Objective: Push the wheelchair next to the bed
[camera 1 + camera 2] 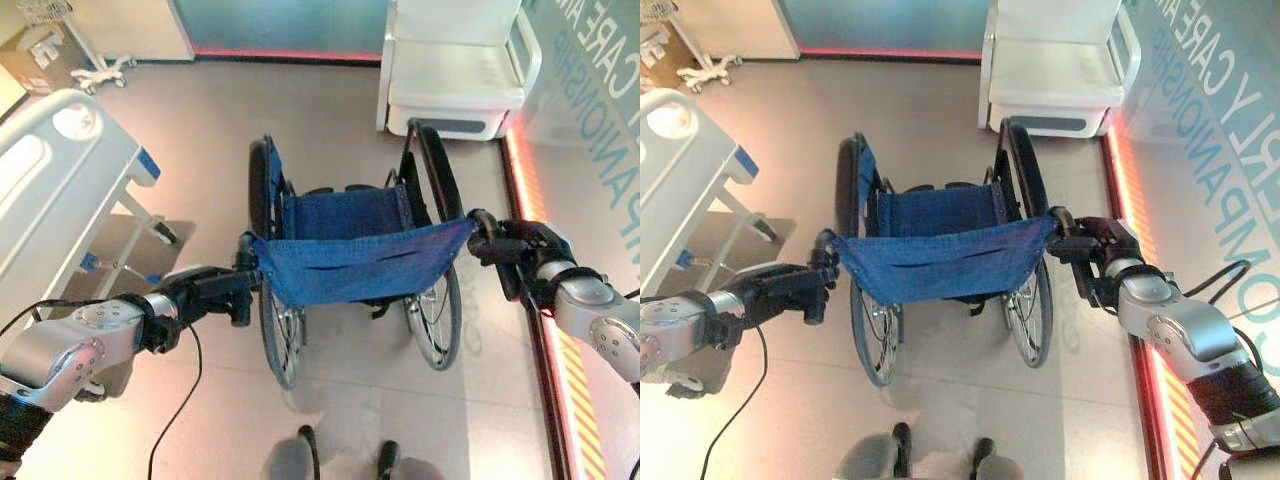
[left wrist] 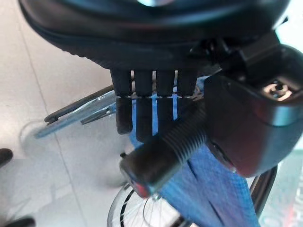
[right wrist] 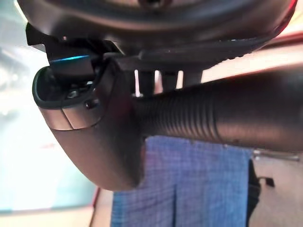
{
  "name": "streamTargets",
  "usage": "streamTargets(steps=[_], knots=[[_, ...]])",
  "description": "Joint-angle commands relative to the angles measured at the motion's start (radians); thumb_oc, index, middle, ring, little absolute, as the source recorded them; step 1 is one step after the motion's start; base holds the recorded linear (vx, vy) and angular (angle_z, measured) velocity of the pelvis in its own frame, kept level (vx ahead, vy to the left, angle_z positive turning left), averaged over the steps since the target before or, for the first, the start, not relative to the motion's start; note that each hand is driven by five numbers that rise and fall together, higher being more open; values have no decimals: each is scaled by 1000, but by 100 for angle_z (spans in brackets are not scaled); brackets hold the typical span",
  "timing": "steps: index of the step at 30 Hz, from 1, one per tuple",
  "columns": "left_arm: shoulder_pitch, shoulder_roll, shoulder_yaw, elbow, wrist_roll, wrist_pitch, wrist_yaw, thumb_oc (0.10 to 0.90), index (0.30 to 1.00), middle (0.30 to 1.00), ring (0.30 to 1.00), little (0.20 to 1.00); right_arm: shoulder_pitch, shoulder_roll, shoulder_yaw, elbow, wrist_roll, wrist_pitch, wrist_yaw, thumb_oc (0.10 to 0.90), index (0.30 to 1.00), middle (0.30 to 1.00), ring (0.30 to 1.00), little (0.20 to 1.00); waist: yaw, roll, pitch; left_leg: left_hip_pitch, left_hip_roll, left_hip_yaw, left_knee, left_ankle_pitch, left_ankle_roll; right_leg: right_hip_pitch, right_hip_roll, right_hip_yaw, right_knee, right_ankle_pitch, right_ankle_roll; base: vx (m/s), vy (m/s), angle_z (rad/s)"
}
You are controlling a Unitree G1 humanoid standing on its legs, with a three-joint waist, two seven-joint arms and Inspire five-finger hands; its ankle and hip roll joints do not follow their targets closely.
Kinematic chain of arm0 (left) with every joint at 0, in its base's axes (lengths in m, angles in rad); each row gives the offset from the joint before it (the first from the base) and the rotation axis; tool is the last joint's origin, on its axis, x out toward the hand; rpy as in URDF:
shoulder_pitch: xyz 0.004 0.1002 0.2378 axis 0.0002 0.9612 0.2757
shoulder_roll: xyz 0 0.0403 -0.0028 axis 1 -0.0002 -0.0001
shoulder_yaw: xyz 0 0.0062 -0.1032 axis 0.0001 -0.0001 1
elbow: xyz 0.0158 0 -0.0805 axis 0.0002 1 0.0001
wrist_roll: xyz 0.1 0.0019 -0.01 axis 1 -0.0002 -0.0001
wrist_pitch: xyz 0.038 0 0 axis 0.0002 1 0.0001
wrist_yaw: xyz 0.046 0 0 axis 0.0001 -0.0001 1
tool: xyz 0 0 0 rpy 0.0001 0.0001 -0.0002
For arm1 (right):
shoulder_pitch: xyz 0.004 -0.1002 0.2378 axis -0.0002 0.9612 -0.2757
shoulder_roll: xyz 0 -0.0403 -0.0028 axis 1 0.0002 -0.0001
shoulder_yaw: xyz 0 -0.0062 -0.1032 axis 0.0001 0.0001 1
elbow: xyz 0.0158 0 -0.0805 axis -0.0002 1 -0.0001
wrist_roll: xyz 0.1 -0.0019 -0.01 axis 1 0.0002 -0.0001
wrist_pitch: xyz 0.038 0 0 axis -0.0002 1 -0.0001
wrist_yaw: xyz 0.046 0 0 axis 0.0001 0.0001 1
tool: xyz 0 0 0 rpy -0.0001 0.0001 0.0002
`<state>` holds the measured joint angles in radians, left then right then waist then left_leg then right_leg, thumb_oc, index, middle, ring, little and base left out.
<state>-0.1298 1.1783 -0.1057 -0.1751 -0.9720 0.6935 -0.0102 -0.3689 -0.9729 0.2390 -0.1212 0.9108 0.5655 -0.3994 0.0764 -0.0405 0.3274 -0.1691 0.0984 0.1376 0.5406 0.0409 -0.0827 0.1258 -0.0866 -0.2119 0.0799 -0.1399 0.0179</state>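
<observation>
silver-grey arms (image 1: pixel 70 350), dark fingers (image 2: pixel 147 113)

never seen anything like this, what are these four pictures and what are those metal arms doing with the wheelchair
This is a humanoid robot with two silver-grey arms ending in dark hands. The two wide pictures come from the two eyes of a camera on its head, looking down, so they show the same scene. The two close-ups come from cameras on each wrist.

In front of it on the floor stands a blue wheelchair, seen from behind. The left hand is curled round the left push handle, and the right hand is curled round the right push handle; the wrist views show the ribbed grips up close. A bed stands to the robot's left, and a white chair stands ahead against the wall.
</observation>
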Motion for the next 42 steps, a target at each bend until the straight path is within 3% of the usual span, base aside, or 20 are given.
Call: streamTargets(steps=[1,2,3,4,6,8,12,15,16,20,22,23,27,29,30,31,33,37,40,42], knots=[[35,-17,213,23,49,-46,21,400,300,300,300,300,22,-66,15,-125,-8,-42,179,400,300,300,300,300,-12,19,-32,-49,-27,24,-105,91,19,12,88,35,-19,88,10,355,41,-19],[55,-18,225,33,52,-56,18,400,300,300,300,300,15,-65,27,-119,-14,-49,188,400,300,300,300,300,0,31,-28,-58,-23,35,-187,131,8,33,107,34,-14,73,10,222,32,-23],[57,-18,227,33,52,-56,18,400,300,300,300,300,14,-65,28,-118,-15,-49,189,400,300,300,300,300,-1,30,-26,-53,-25,36,-191,133,8,35,105,34,-14,72,10,432,98,-31],[82,-12,237,40,35,-66,27,400,300,300,300,300,11,-65,43,-109,-21,-60,209,400,300,300,300,300,23,50,-24,-68,-34,13,-324,199,-14,80,131,50,-26,58,15,327,81,-32],[108,-12,252,42,22,-64,38,400,300,300,300,300,10,-70,49,-107,-14,-58,233,400,300,300,300,300,46,62,-26,-70,-35,-27,-443,248,-30,136,149,78,-45,37,16,540,140,-35],[124,-10,266,45,17,-62,37,400,300,300,300,300,15,-80,43,-112,-5,-55,254,400,300,300,300,300,57,61,-27,-66,-38,-48,-478,255,-33,170,152,95,-52,19,18,492,133,-50],[125,-6,265,76,20,-76,34,400,300,300,300,300,-12,-100,60,-120,28,-57,278,400,300,300,300,300,81,36,-52,-46,-80,-49,-455,120,18,206,121,111,-34,-37,41,384,151,-62],[100,-7,251,104,39,-76,8,400,300,300,300,300,-24,-92,58,-120,47,-47,270,400,300,300,300,300,93,21,-69,-65,-106,-39,-406,76,44,214,107,103,8,-63,54,393,174,-41],[81,-6,242,119,59,-73,-12,400,300,300,300,300,-36,-83,62,-119,51,-44,263,400,300,300,300,300,100,12,-79,-67,-126,-39,-383,57,66,204,98,89,77,-62,66,341,195,0],[52,11,255,122,71,-68,-36,400,300,300,300,300,-77,-68,81,-136,73,-32,219,400,300,300,300,300,103,9,-111,-15,-179,-62,-392,12,122,40,76,77,474,113,150,339,235,5],[48,14,267,120,58,-63,-32,400,300,300,300,300,-93,-53,99,-135,70,-33,207,400,300,300,300,300,99,17,-119,10,-190,-69,-392,-9,138,-27,66,81,551,149,158,277,155,34],[47,12,272,124,60,-64,-36,400,300,300,300,300,-104,-36,111,-123,53,-38,211,400,300,300,300,300,94,22,-120,22,-196,-75,-391,-21,145,-71,56,71,571,134,146,292,110,14],[60,2,284,109,62,-86,-40,400,300,300,300,300,-122,-22,101,-116,25,-41,204,400,300,300,300,300,92,33,-102,24,-224,-123,-359,-36,134,-115,61,51,352,54,95,301,-11,2],[43,-10,274,123,63,-106,-34,400,300,300,300,300,-153,-31,104,-101,31,-50,201,400,300,300,300,300,77,32,-71,34,-235,-146,-300,-69,121,-140,41,55,190,61,79,251,-82,-31],[38,-13,270,128,65,-111,-35,400,300,300,300,300,-162,-35,105,-95,34,-51,202,400,300,300,300,300,70,31,-62,40,-236,-151,-289,-70,115,-155,38,68,158,79,82,339,-124,-7],[25,-20,255,136,68,-121,-32,400,300,300,300,300,-183,-46,110,-87,45,-55,202,400,300,300,300,300,51,20,-40,56,-249,-158,-258,-96,109,-189,15,99,81,154,105,362,-151,17],[8,-7,230,143,63,-137,-25,400,300,300,300,300,-231,-75,129,-93,88,-52,187,400,300,300,300,300,0,-3,-6,123,-263,-169,-216,-208,124,-323,-43,153,-33,299,168,615,-264,55],[28,-21,229,122,84,-149,-29,400,300,300,300,300,-223,-103,86,-130,120,-18,188,400,300,300,300,300,-31,2,-4,242,-243,-222,-201,-314,141,-414,-59,146,-57,343,178,567,-200,62],[35,-33,231,112,93,-155,-37,400,300,300,300,300,-222,-109,77,-133,114,-10,193,400,300,300,300,300,-34,1,-17,274,-236,-247,-181,-319,144,-403,-49,145,-42,328,174,475,-183,104],[64,-62,244,94,92,-154,-36,400,300,300,300,300,-243,-109,87,-115,113,16,201,400,300,300,300,300,-47,14,-69,339,-197,-279,-129,-213,100,-391,-2,136,28,286,140,641,-247,115]])
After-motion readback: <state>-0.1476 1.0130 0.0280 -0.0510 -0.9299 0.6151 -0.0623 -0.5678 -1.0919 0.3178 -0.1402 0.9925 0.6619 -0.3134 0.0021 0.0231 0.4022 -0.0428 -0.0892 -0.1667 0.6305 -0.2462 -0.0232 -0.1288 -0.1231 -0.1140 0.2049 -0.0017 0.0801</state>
